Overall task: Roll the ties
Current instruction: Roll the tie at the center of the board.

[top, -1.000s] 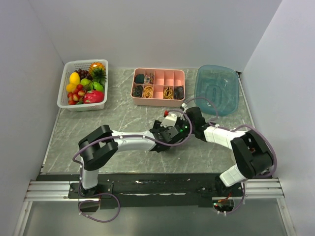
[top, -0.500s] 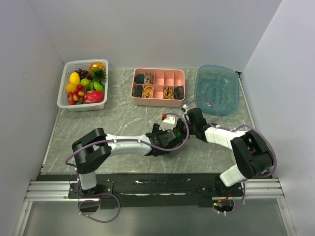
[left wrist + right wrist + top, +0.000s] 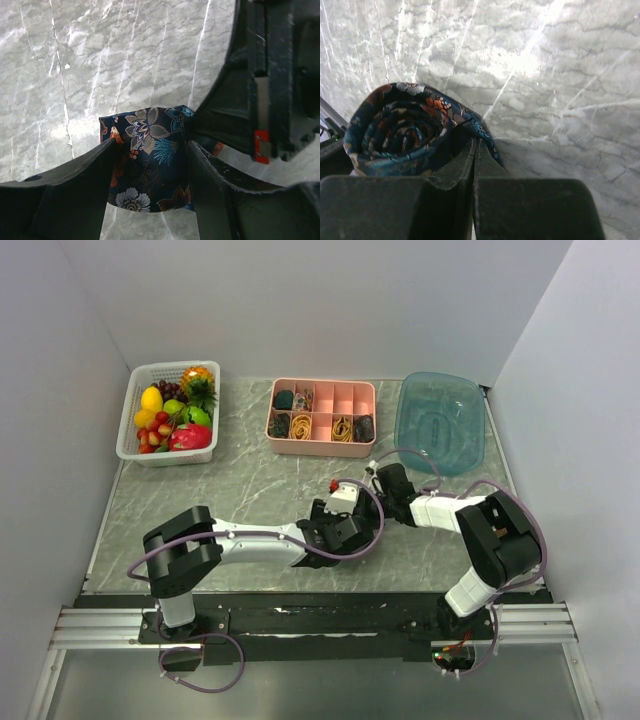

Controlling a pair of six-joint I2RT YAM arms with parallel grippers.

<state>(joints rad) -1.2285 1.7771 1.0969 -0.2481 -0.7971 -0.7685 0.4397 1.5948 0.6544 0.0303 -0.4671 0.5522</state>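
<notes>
A tie (image 3: 149, 165) is seen rolled into a tight coil of dark cloth with red, blue and tan flowers. It is held just above the grey marbled table (image 3: 250, 485), around the middle and a little to the right, nearer than the pink divided tray (image 3: 320, 383). In the overhead view the coil is hidden under the two wrists.

The left gripper (image 3: 152, 145) is closed around the width of the coil, with one finger (image 3: 75, 185) pressed on each side of it.

In the right wrist view the coil (image 3: 395, 127) is seen end-on, its spiral layers showing. The right gripper (image 3: 474, 145) is pressed together, its tips set against the loose outer flap of the coil. Whether cloth is caught between the tips cannot be told.

A white basket (image 3: 125, 430) of fruit is placed at the far left, and a clear blue tub (image 3: 440, 425) at the far right.
</notes>
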